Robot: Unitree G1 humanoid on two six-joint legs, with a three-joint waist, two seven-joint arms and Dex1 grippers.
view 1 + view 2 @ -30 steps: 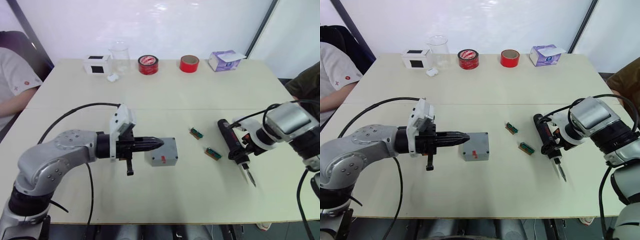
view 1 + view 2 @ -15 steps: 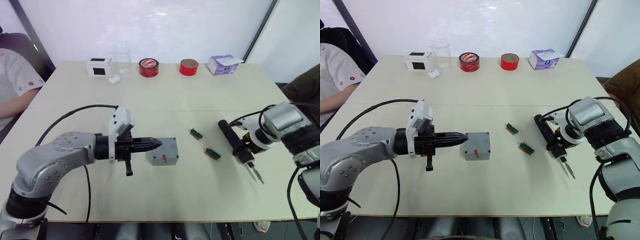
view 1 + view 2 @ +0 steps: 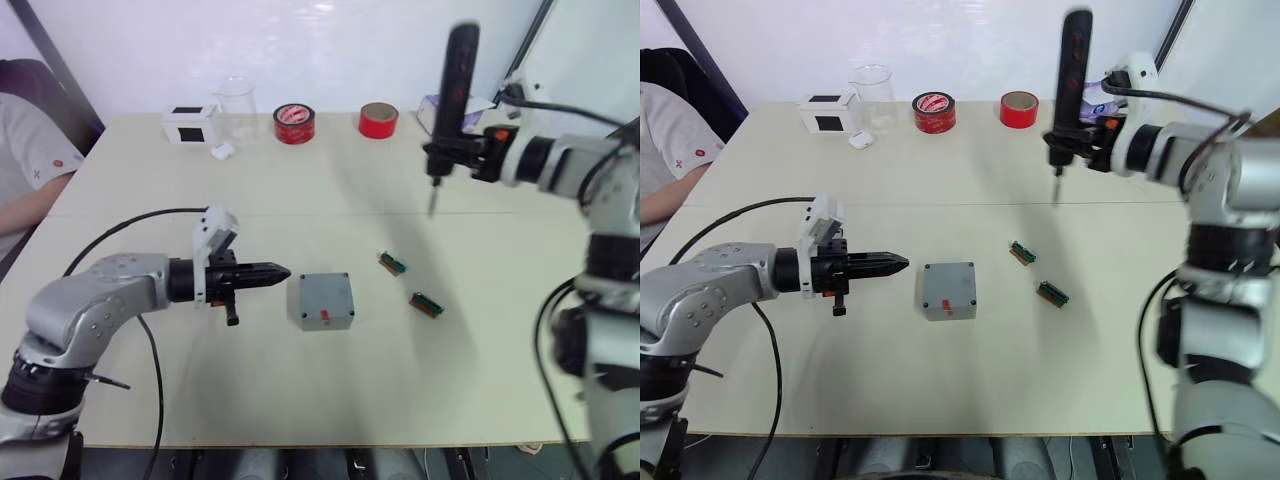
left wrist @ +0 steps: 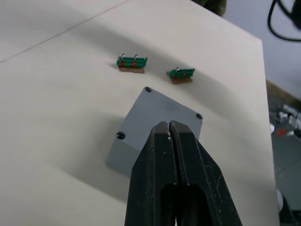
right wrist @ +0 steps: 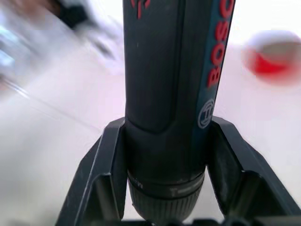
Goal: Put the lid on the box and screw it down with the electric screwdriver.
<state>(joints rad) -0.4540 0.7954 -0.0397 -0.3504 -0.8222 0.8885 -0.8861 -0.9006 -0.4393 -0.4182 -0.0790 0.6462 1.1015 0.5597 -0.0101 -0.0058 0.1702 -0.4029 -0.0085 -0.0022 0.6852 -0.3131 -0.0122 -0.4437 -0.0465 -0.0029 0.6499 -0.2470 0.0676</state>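
Note:
The grey box [image 3: 322, 300] sits mid-table with a red mark on its near side. Its top is the lid [image 4: 162, 113], a flat grey plate with corner screw holes. My left gripper [image 3: 284, 271] is shut and empty. It lies level with the table and points at the box from the left, with a small gap between them. My right gripper [image 3: 456, 152] is raised high over the back right of the table, shut on the electric screwdriver [image 3: 455, 80]. The screwdriver stands upright with its thin bit pointing down. My black fingers [image 5: 101, 179] clamp its barrel [image 5: 169, 84].
Two small green-and-brown pieces [image 3: 392, 264] [image 3: 426, 304] lie right of the box. Along the far edge stand a white-and-black box [image 3: 190, 124], a glass beaker [image 3: 236, 105], two red tape rolls [image 3: 294, 123] [image 3: 378, 120] and a purple tissue box [image 3: 1095, 100]. A person [image 3: 25, 150] sits at the left.
My right arm has lifted the screwdriver off the table and swung it upright, high and further back. My left gripper has drawn back from the box to the left.

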